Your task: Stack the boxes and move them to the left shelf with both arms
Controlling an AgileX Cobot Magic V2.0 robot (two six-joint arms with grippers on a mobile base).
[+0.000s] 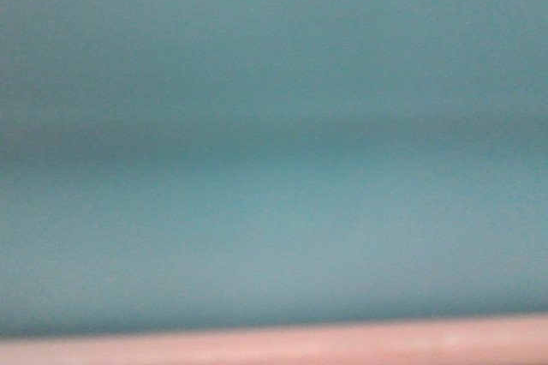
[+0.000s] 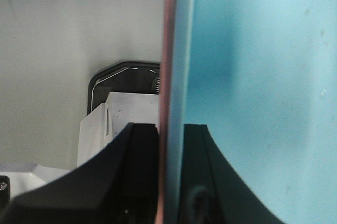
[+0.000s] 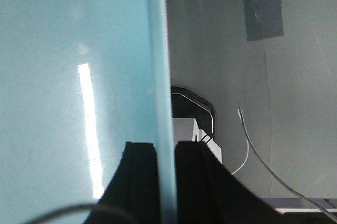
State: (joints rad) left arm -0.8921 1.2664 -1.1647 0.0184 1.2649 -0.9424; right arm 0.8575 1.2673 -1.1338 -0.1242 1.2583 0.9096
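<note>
Between the two wrist cameras hangs the stack: the light blue tub (image 2: 253, 77) nested in the salmon pink tub (image 2: 168, 50), only a thin strip of whose wall shows outside the blue one in the left wrist view. The left gripper (image 2: 169, 182) is clamped on that doubled wall, one black finger (image 2: 137, 171) outside the pink, the other inside against the blue. The right gripper (image 3: 166, 182) pinches the opposite wall in the same way, though here only the blue rim (image 3: 158, 77) shows between its fingers (the pink may sit lower, out of sight). In the front view the blue wall (image 1: 274, 125) fills almost the whole picture, with a pink rim (image 1: 274, 348) along the bottom edge, so the stack seems to be held close before that camera.

The left shelf is not in view anywhere, so how far the carry has got cannot be told. Below the right wrist lie the grey table top, a thin white cable (image 3: 253, 145) and a strip of grey tape (image 3: 262, 6).

To carry well, I judge both arms should travel together at one height and keep their spacing fixed. Pulling apart would strain the thin walls; drifting inward could buckle them or let the nested tubs slip. Slow, level motion matters, since the front camera is blocked.
</note>
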